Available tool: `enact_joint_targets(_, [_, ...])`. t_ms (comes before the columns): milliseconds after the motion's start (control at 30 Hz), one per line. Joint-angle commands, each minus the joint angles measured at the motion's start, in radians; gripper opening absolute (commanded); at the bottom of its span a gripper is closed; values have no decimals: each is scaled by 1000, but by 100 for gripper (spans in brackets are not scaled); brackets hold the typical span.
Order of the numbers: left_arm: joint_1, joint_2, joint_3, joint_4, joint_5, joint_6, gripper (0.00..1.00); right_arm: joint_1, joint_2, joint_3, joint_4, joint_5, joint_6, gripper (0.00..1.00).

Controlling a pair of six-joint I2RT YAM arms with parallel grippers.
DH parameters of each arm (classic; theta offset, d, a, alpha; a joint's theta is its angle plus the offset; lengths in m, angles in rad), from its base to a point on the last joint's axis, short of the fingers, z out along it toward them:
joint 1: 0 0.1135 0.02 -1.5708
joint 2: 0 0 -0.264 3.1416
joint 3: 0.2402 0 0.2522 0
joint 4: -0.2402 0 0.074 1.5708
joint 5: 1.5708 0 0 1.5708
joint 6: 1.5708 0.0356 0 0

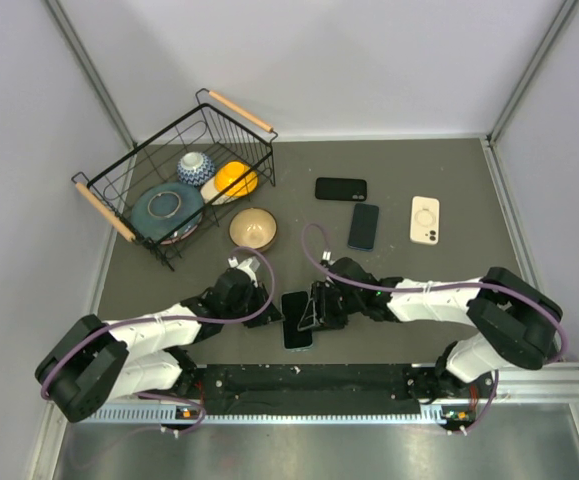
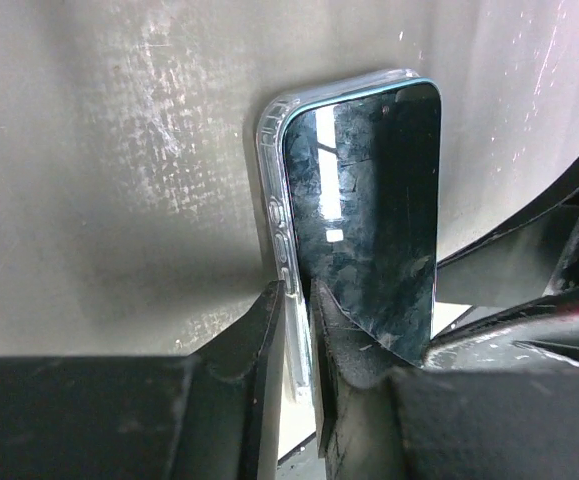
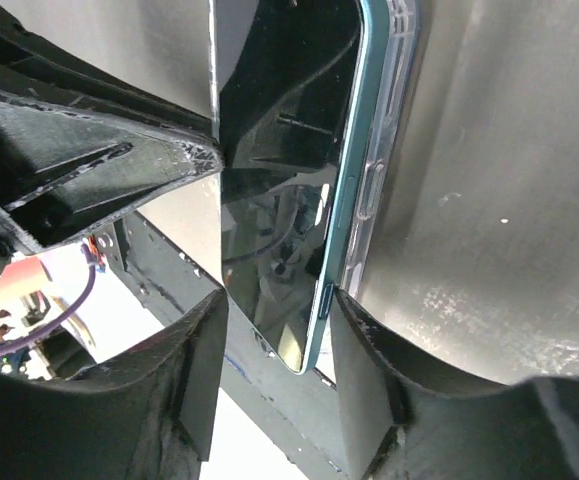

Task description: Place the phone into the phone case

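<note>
The phone (image 1: 297, 320), with a dark screen and a teal rim, lies on the clear phone case near the table's front edge. In the left wrist view the phone (image 2: 369, 200) lies in the case (image 2: 272, 170), whose side wall stands proud on the left. My left gripper (image 2: 301, 345) is shut on that clear wall. My right gripper (image 3: 274, 350) is open round the phone's near corner (image 3: 279, 200). One finger (image 3: 369, 350) touches the teal edge, which sits above the case wall (image 3: 394, 120).
A wire basket (image 1: 119, 215) with dishes stands at the back left, with a tan bowl (image 1: 253, 229) beside it. A black phone (image 1: 341, 188), a blue phone (image 1: 363, 226) and a cream case (image 1: 425, 219) lie further back. The metal rail runs along the front edge.
</note>
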Motion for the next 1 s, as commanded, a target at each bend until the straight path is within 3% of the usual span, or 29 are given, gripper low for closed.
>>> enact_joint_targets(0, [-11,4,-16,6,-7,8,16,-4,-70,24,9,56,-24,47])
enact_joint_targets(200, [-9,18,-9,-2,-7,10,14,-15,-61,9,4,51,-38,58])
enact_joint_targets(567, [-9,38,-35,46,12,-13,13,-27,26,10,15,56,-95,59])
enact_joint_targets(967, [-15,45,-67,127,80,-43,12,-38,45,-117,464,-83,21,59])
